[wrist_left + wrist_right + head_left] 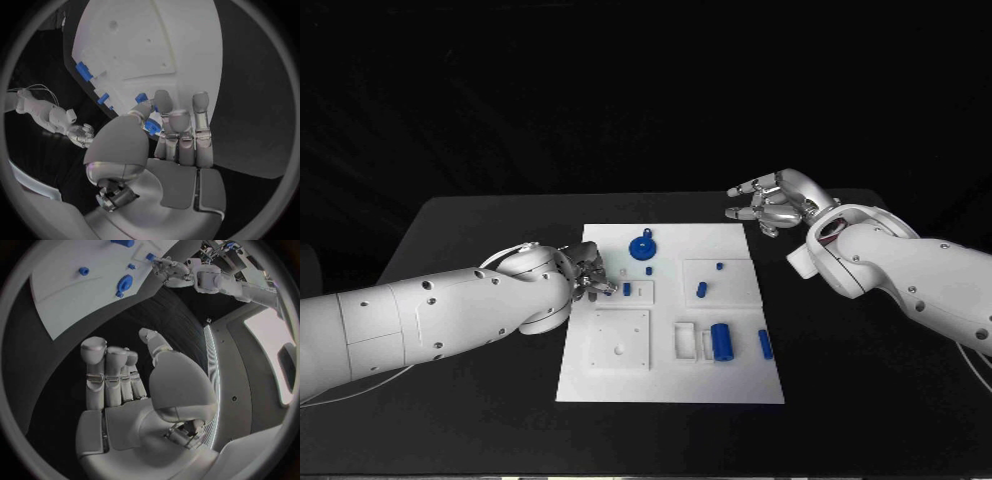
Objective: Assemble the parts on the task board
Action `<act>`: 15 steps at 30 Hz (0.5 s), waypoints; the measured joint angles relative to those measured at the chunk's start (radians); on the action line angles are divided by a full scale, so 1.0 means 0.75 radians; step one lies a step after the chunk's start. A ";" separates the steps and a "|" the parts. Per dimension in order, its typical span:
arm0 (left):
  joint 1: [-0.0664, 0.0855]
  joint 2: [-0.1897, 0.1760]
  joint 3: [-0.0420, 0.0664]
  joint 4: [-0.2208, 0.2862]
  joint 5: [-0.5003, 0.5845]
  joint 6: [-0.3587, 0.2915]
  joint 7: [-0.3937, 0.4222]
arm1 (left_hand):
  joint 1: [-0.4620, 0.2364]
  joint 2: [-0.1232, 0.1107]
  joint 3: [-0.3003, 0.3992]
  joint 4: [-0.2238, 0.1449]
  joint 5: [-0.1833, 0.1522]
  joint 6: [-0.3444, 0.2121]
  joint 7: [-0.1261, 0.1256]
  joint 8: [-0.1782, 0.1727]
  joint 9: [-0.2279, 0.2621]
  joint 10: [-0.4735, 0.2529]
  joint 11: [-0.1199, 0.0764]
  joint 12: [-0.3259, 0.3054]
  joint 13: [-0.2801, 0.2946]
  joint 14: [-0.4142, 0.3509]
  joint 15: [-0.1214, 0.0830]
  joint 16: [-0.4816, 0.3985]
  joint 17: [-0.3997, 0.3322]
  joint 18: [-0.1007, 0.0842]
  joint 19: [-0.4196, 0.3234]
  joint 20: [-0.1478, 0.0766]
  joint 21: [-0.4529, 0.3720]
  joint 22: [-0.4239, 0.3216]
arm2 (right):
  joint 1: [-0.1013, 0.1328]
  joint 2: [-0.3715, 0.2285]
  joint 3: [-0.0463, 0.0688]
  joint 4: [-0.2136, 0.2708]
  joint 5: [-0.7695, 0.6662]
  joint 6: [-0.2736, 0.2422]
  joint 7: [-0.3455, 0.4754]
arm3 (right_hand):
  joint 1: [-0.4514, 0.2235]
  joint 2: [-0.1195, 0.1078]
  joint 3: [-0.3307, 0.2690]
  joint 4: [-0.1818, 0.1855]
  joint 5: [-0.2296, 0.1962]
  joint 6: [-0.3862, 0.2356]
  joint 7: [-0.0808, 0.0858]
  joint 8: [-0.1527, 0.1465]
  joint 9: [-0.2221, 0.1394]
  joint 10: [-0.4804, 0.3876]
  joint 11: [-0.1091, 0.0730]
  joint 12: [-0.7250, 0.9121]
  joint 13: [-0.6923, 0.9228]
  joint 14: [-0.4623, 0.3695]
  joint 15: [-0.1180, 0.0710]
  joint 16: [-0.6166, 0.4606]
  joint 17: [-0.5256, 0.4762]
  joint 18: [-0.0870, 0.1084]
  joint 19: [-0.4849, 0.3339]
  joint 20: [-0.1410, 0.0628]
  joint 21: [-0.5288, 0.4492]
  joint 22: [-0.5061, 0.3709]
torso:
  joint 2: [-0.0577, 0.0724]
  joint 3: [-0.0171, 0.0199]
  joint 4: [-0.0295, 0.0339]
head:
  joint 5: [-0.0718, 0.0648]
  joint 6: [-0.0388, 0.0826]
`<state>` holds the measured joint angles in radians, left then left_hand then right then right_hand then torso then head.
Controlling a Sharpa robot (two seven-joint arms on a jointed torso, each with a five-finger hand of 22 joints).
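White task board [668, 380] edge beside left hand [577, 272]

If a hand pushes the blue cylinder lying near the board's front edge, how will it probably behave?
The blue cylinder lies on its side on the task board, so it would likely roll if pushed sideways. It looks like stiff, solid plastic, probably light. Its smooth surface may slip in a loose pinch.
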<state>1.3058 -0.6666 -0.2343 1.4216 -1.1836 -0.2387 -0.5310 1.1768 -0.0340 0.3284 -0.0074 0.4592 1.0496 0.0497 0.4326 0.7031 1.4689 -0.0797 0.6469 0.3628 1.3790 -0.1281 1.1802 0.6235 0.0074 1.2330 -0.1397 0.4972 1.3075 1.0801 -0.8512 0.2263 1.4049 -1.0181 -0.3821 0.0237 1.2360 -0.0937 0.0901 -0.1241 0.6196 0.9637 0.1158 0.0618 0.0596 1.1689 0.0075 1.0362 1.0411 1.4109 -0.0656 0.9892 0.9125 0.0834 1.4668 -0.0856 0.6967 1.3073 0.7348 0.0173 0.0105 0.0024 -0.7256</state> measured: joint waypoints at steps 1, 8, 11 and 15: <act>0.000 0.000 0.000 0.000 0.000 0.001 0.000 | 0.001 -0.001 -0.009 0.009 -0.005 0.002 0.001 0.000 -0.002 0.000 0.000 0.000 -0.001 0.000 0.000 0.000 -0.001 0.000 0.002 -0.002 0.000 0.000 | 0.000 0.000 0.000 0.000 0.000 0.000 0.000 | 0.000 0.000 0.000 0.000 0.000 0.000 0.000 0.000 0.000 0.000 0.000 0.000 0.000 0.000 0.000 0.000 0.000 0.000 0.000 0.000 0.000 0.000 | 0.000 0.0000 -0.0001 | 0.000 0.000; 0.000 0.000 0.001 -0.004 -0.001 0.005 0.000 | -0.002 -0.019 -0.041 0.073 -0.005 0.011 -0.008 0.037 -0.079 -0.005 -0.005 0.000 -0.001 0.000 0.000 0.000 -0.007 0.000 0.005 -0.004 0.000 0.000 | 0.000 -0.001 0.000 0.000 0.000 0.000 0.000 | 0.000 0.000 0.000 0.000 0.000 0.000 0.000 0.000 0.000 0.000 0.000 0.000 0.000 0.000 0.000 0.000 0.000 0.000 0.000 0.000 0.000 0.000 | 0.000 0.0000 -0.0004 | 0.001 -0.002; 0.000 0.000 0.001 -0.007 -0.001 0.007 -0.001 | -0.010 -0.035 -0.048 0.094 -0.005 0.025 -0.032 0.054 -0.136 -0.008 -0.009 0.000 -0.001 0.005 -0.005 0.000 -0.009 0.000 0.009 -0.009 -0.005 0.000 | 0.000 -0.001 0.000 0.000 0.000 0.000 0.000 | 0.000 0.000 0.000 0.000 0.000 0.000 0.000 0.000 0.000 0.000 0.000 0.000 0.000 0.000 0.000 0.000 0.000 0.000 0.000 0.000 0.000 0.000 | 0.000 0.0001 -0.0004 | 0.001 -0.003; 0.000 0.000 0.001 -0.008 -0.001 0.010 -0.004 | -0.013 -0.038 -0.053 0.101 -0.005 0.031 -0.039 0.065 -0.146 -0.013 -0.013 0.005 -0.001 0.005 -0.005 0.000 -0.009 0.000 0.009 -0.009 -0.006 0.000 | 0.000 -0.001 0.000 -0.001 0.000 0.000 0.000 | 0.000 0.000 0.000 0.000 0.000 0.000 0.000 0.000 0.000 0.000 0.000 0.000 0.000 0.000 0.000 0.000 0.000 0.000 0.000 0.000 0.000 0.000 | 0.000 0.0003 -0.0005 | -0.001 -0.004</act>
<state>1.3059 -0.6668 -0.2339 1.4152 -1.1841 -0.2315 -0.5337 1.1669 -0.0623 0.2890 0.0680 0.4556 1.0732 0.0208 0.4812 0.5936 1.4595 -0.0893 0.6509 0.3624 1.3830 -0.1321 1.1802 0.6170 0.0074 1.2400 -0.1466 0.4928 1.3074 1.0799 -0.8517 0.2263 1.4045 -1.0181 -0.3819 0.0239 1.2360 -0.0937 0.0901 -0.1241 0.6196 0.9638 0.1158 0.0618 0.0596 1.1689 0.0075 1.0362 1.0410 1.4109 -0.0657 0.9892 0.9125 0.0834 1.4668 -0.0857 0.6967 1.3073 0.7348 0.0174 0.0102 0.0017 -0.7283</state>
